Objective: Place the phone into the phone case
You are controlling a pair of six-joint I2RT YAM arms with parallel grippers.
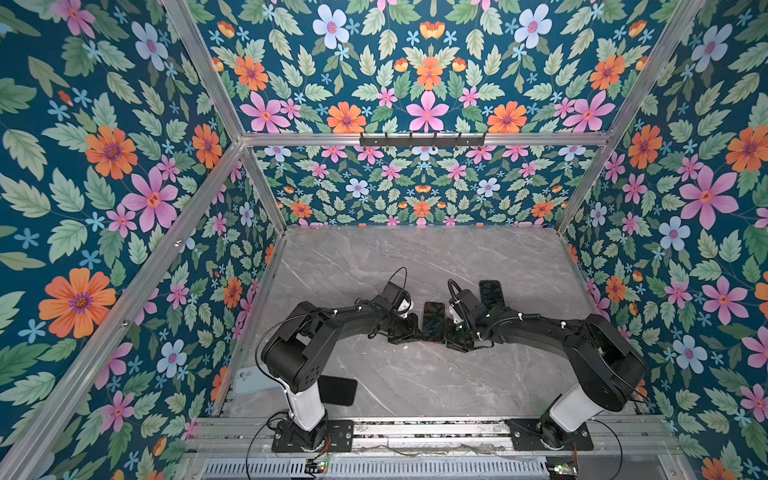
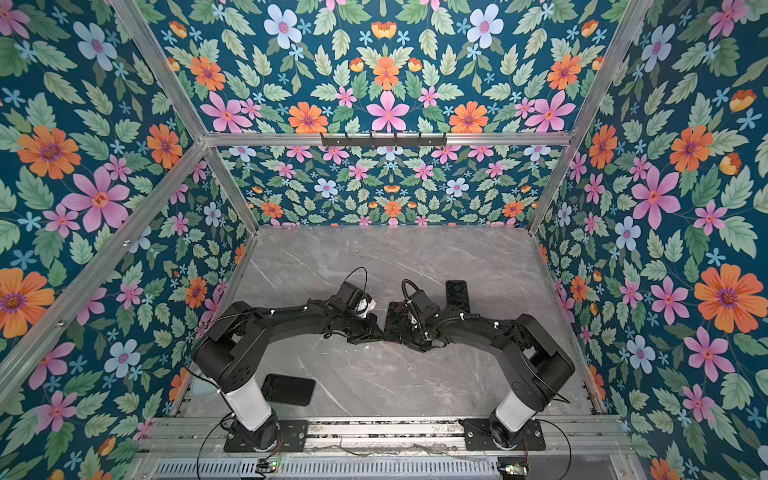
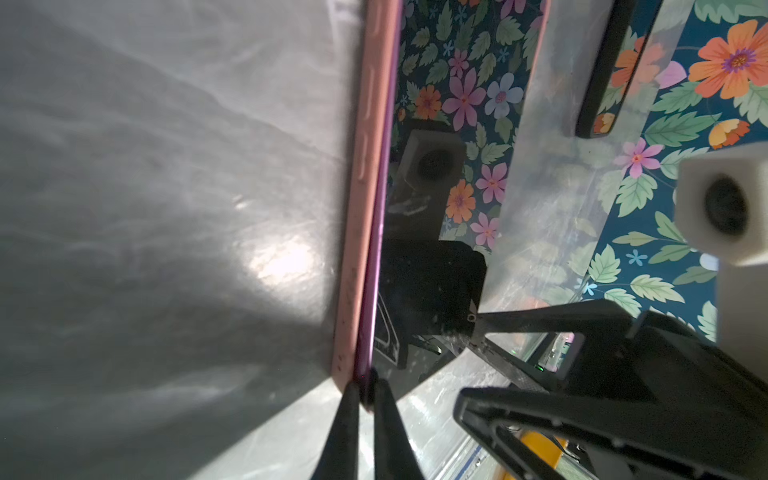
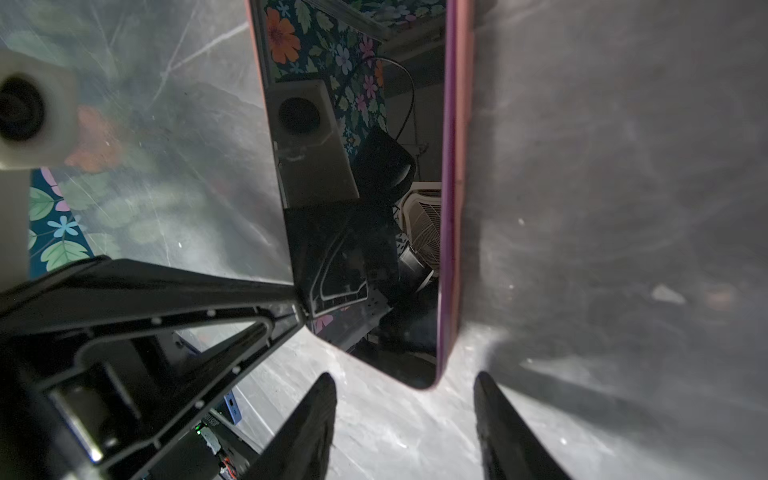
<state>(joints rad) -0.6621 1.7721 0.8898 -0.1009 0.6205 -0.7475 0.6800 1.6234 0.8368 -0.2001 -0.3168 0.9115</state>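
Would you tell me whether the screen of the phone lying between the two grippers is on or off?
Off: the phone has a dark screen, showing only mirror reflections of the floral wall and the rig.

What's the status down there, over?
Left tool pinched shut on phone corner. Right tool open around its other near corner, not gripping. Phone lies in pink case. Nothing blocking.
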